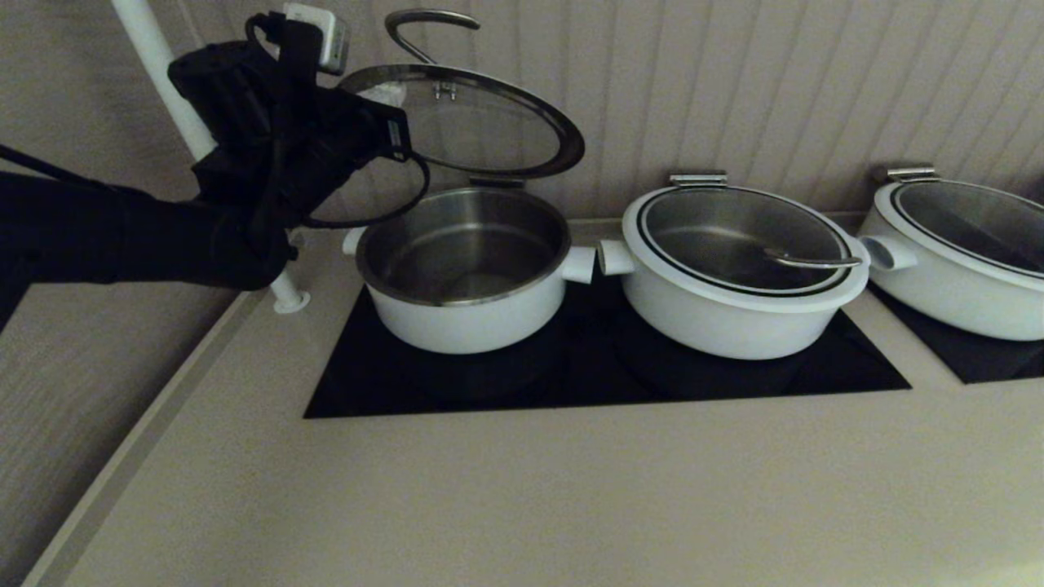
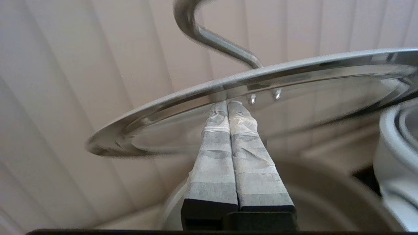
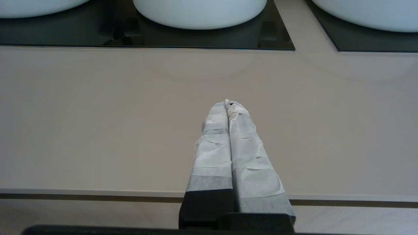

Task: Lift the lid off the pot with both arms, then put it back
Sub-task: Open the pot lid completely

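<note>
The lid point(image 1: 481, 122), clear glass with a metal rim and an arched wire handle point(image 1: 428, 20), is tilted up at the back above the open pot point(image 1: 465, 314), which stands on the black cooktop. My left gripper point(image 1: 390, 96) is shut, and its taped tips press against the underside of the lid's near-left part, holding it up. In the left wrist view the shut fingertips point(image 2: 227, 103) touch the glass under the lid's rim point(image 2: 163, 107). My right gripper point(image 3: 227, 103) is shut and empty, low over the bare counter in front of the cooktop, out of the head view.
Two wider white pots with lids on point(image 1: 738, 269) point(image 1: 962, 253) stand to the right of the pot. The black cooktop point(image 1: 603, 375) is set into the beige counter point(image 1: 522, 497). A white pole point(image 1: 163, 73) rises behind my left arm, and a panelled wall is close behind.
</note>
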You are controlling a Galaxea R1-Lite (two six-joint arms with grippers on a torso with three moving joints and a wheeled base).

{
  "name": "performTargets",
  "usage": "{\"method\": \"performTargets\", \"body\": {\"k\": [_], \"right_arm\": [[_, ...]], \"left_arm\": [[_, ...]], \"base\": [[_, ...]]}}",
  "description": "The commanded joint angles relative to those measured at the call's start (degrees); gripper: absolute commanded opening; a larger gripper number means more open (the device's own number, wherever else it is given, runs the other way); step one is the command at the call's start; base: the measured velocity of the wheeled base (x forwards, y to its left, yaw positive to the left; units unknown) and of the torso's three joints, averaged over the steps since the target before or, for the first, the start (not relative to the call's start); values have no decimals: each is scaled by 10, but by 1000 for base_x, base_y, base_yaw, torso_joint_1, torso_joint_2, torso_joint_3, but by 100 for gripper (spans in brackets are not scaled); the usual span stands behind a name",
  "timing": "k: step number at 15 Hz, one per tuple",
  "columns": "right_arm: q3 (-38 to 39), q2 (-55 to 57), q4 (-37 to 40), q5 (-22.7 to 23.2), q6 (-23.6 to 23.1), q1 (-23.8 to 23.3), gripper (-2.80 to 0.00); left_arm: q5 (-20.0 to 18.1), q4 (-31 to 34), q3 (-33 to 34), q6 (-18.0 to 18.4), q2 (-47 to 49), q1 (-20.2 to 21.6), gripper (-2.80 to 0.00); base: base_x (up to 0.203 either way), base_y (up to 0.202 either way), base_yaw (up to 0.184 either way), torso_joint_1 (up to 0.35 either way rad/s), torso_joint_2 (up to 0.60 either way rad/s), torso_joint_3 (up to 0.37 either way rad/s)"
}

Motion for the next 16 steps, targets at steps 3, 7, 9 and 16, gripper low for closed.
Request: {"method": "performTargets", "body": {"k": [3,7,9,16], "right_arm": [[0,1,0,0,0,0,-280],[0,0,0,0,-1,0,-280],[0,0,0,0,0,0,-280],[0,0,0,0,0,0,-280]], "left_arm": [[0,-1,-39,1,16,0,-280],[0,0,-69,7,29,0,-280],[0,-1,-81,7,35,1,-280],[1,-5,-84,7,45,1,-280]], "base": [[0,0,0,0,0,0],[0,0,0,0,0,0],[0,0,0,0,0,0],[0,0,0,0,0,0]]}}
